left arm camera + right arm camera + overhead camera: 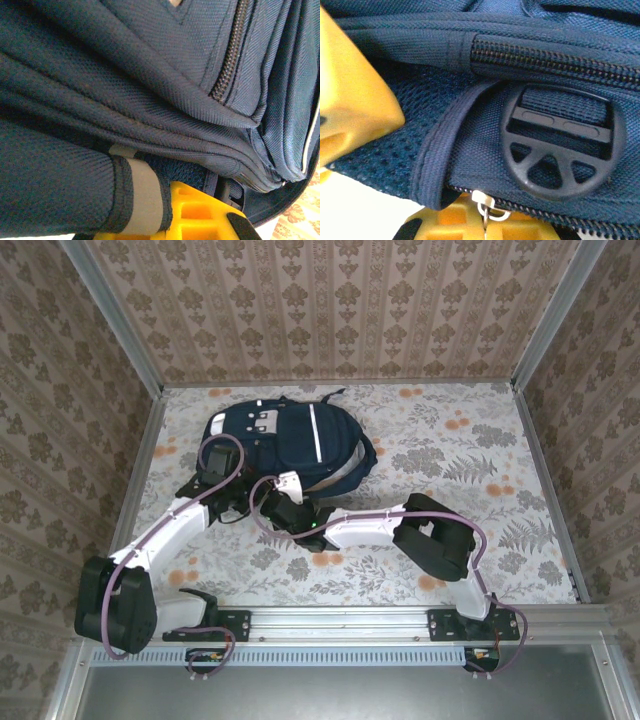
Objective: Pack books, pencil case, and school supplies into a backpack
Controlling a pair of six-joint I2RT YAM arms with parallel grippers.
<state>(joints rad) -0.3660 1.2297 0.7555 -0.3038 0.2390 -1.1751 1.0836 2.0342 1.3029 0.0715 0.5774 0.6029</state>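
Note:
The navy backpack lies flat at the back left of the table, white stripe up. Both grippers meet at its near edge. My left gripper is shut on a fold of backpack fabric, with a grey-banded strap draped over its yellow fingers. The right gripper is shut on the metal zipper pull of a seam in the backpack. A yellow finger of the left gripper sits close at the left. Books and school supplies are out of view.
A round black strap buckle sits just above the zipper seam, and a second closed zipper runs above it. Patterned walls enclose the floral table on three sides. The right half of the table holds nothing.

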